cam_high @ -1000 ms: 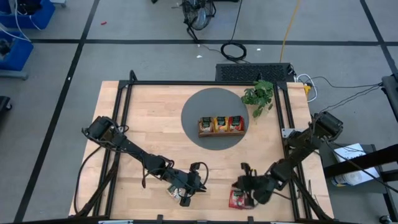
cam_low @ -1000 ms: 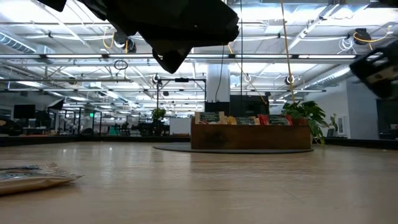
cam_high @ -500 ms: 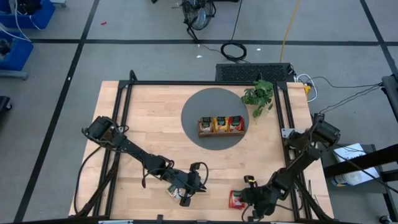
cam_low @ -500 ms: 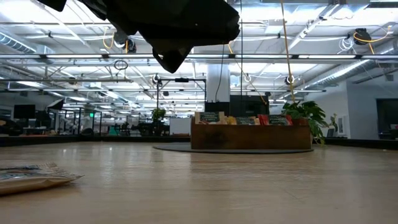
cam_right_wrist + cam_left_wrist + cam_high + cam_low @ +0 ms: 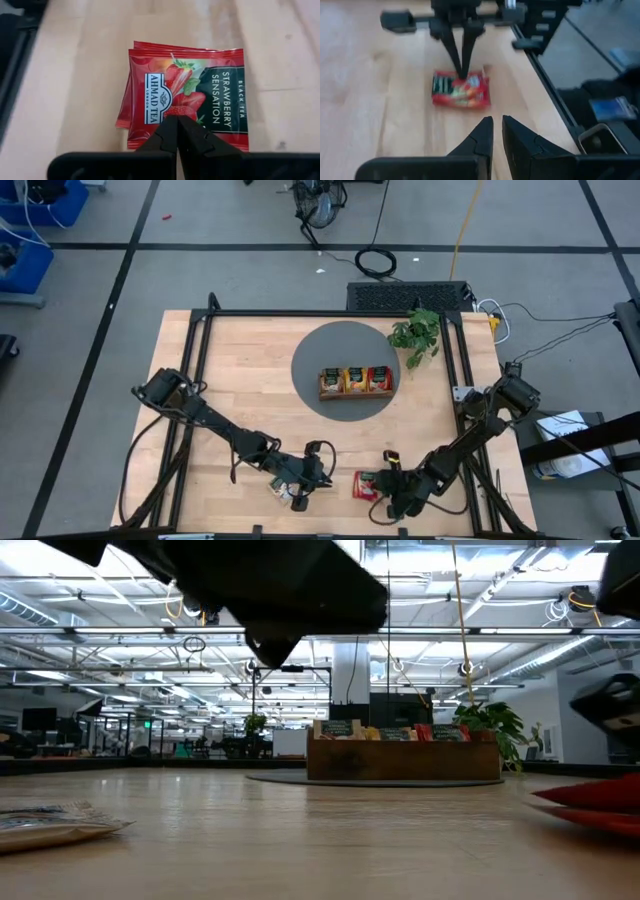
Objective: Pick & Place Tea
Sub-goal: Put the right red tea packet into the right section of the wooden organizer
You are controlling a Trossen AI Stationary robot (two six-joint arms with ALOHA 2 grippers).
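Note:
Two red tea sachets lie stacked flat on the table near its front edge; they also show in the right wrist view and the left wrist view. My right gripper is shut, its tips on the top one. A beige sachet lies flat on the table; it also shows in the low view. My left gripper hovers above and beside it, partly open and empty. The wooden tray holds more sachets. My right gripper presses its shut fingertips down on the top red sachet, close to one edge. The fingers come from above, slanting in from the table's right. Both sachets lie flat on the table under them.
The tray stands on a grey round mat at the table's middle far side. A green plant stands to its right. A black frame runs along the table's sides. Bare wood lies between the mat and the grippers.
My right gripper has come down onto the top red sachet. The red sachets have slid along the table toward the left and a little farther from the front edge, coming into the low view's right side.

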